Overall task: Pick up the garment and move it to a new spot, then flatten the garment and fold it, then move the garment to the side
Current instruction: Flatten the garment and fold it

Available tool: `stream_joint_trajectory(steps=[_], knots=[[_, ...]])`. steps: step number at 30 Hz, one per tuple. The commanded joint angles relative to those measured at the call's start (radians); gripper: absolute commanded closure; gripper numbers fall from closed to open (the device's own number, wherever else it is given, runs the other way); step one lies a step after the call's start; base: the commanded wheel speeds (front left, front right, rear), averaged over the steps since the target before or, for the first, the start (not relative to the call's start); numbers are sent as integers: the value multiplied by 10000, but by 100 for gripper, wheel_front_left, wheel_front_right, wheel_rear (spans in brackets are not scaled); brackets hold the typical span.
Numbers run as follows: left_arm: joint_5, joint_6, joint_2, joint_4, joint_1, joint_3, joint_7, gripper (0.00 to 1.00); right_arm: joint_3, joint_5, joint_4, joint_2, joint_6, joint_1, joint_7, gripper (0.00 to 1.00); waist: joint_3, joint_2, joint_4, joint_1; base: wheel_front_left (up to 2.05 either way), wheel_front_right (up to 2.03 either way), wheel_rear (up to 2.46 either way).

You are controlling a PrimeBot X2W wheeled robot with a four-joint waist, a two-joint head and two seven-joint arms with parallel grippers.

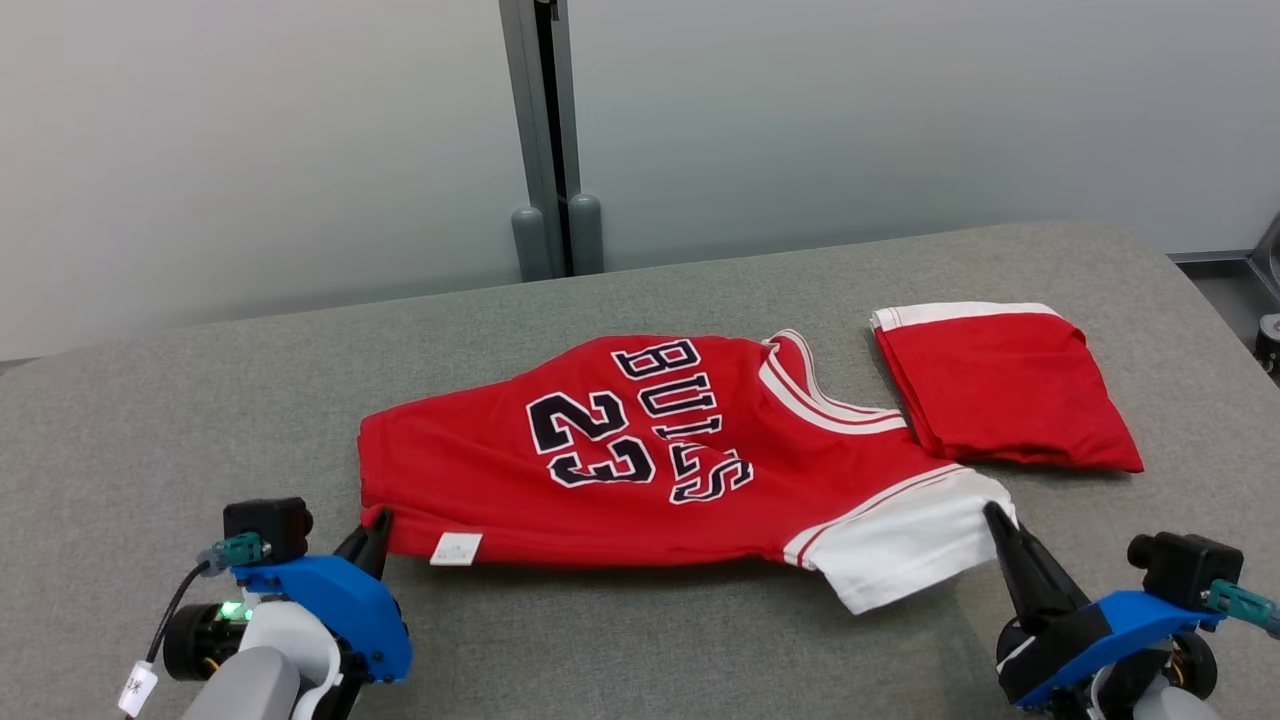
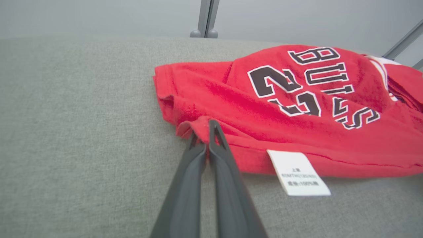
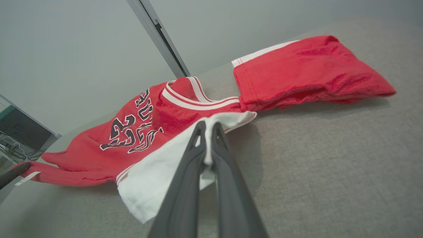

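Observation:
A red jersey with "BULLS 23" lettering and a white sleeve lies spread on the grey table, its neck toward the right. My left gripper is shut on the jersey's near left hem corner, beside a white care label. On the right, my right gripper is shut on the white sleeve, the cloth pinched between its fingers. The jersey sags slightly between the two grips.
A folded red garment with white trim lies just right of the jersey's collar, also seen as a red folded stack. A grey wall post stands behind the table. The table's right edge falls away to the floor.

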Motion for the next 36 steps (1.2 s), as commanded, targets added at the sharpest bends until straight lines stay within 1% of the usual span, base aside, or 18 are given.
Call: stream_joint_trajectory(steps=[1, 4, 6, 8, 10, 13, 16, 18, 20, 22, 24, 28, 31, 36], knots=[[-76, -14, 173, -440, 58, 45, -63, 100, -11, 257, -370, -91, 3, 16, -190, 100, -8, 0, 64, 1, 0, 0, 0], [-74, 177, 435, -1544, -96, 209, -106, 100, 14, 693, -995, -291, 3, -399, -386, 100, 90, 0, 212, 1, 0, 0, 0], [-195, 211, 629, -2282, -322, 310, 204, 100, 75, 962, -1310, -426, 3, -842, -330, 100, 293, 0, 310, 1, 0, 0, 0], [-103, 270, 946, -2906, -698, 319, 684, 100, 181, 1483, -1561, -424, 3, -1525, -143, 100, 614, 0, 387, 1, 0, 0, 0], [-86, 335, 1103, -3376, -1218, 340, 1127, 100, 231, 2003, -1540, -517, 3, -2386, 50, 100, 990, 0, 471, 1, 0, 0, 0], [-15, 303, 1245, -3593, -2378, 252, 1931, 100, 325, 2634, -1051, -650, 3, -3888, 339, 100, 1796, 0, 648, 1, 0, 0, 0], [49, 263, 1285, -3189, -3924, 209, 2601, 100, 550, 2946, -351, -804, 3, -5696, 570, 100, 2713, 0, 807, 1, 0, 0, 0], [69, 250, 1230, -2751, -4969, 261, 2932, 100, 755, 2857, 196, -984, 3, -6899, 607, 100, 3306, 0, 907, 1, 0, 0, 0], [117, 246, 1161, -2244, -6211, 354, 3030, 100, 883, 2912, 723, -1029, 3, -8114, 530, 100, 3849, 0, 974, 1, 0, 0, 0], [240, 240, 1107, -1744, -7231, 400, 2983, 100, 1037, 2765, 1242, -1109, 3, -9354, 301, 100, 4326, 0, 987, 1, 0, 0, 0], [493, 231, 1132, -1267, -8187, 259, 2916, 100, 1161, 2820, 1668, -1000, 3, -10416, 29, 100, 4715, 0, 1039, 1, 0, 0, 0], [565, 301, 927, -466, -10023, 518, 2386, 100, 1328, 2966, 2275, -1123, 3, -12372, -485, 100, 5268, 0, 1151, 1, 0, 0, 0], [746, 244, 844, 102, -11094, 439, 2013, 100, 1484, 3135, 2640, -1240, 3, -13556, -748, 100, 5449, 0, 1215, 1, 0, 0, 0], [694, 129, 682, 1049, -12614, 459, 1483, 100, 1960, 3382, 2908, -1429, 3, -15150, -982, 100, 5387, 0, 1252, 1, 0, 0, 0]])
